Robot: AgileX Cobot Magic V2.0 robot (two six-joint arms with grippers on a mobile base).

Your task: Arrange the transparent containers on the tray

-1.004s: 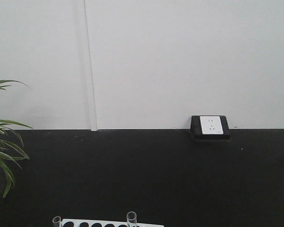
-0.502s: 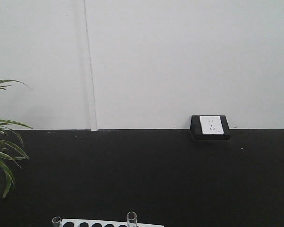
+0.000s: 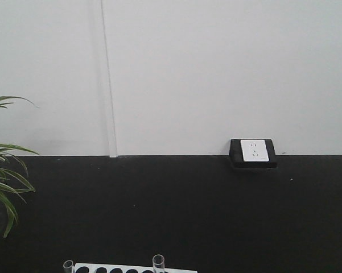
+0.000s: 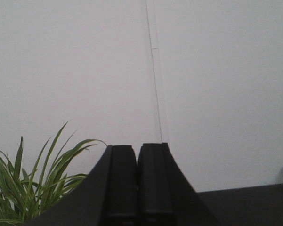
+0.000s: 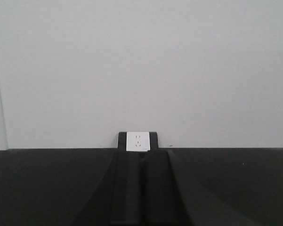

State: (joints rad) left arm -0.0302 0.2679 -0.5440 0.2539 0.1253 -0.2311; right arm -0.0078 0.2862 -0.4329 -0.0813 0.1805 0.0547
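Two transparent containers show only by their rims at the bottom edge of the front view: one test tube [image 3: 158, 263] stands in the white rack [image 3: 176, 269] with round holes, another [image 3: 68, 265] at the rack's left end. The tray is out of view. My left gripper [image 4: 138, 149] is shut with nothing between its black fingers, raised and facing the white wall. My right gripper [image 5: 141, 157] is also shut and empty, pointing at the socket [image 5: 137, 141]. Neither gripper appears in the front view.
A green plant [image 3: 3, 182] stands at the left, seen also in the left wrist view as leaves [image 4: 28, 188]. A black table top runs along the foot of the wall, with a white socket [image 3: 255, 151] in a black box on it.
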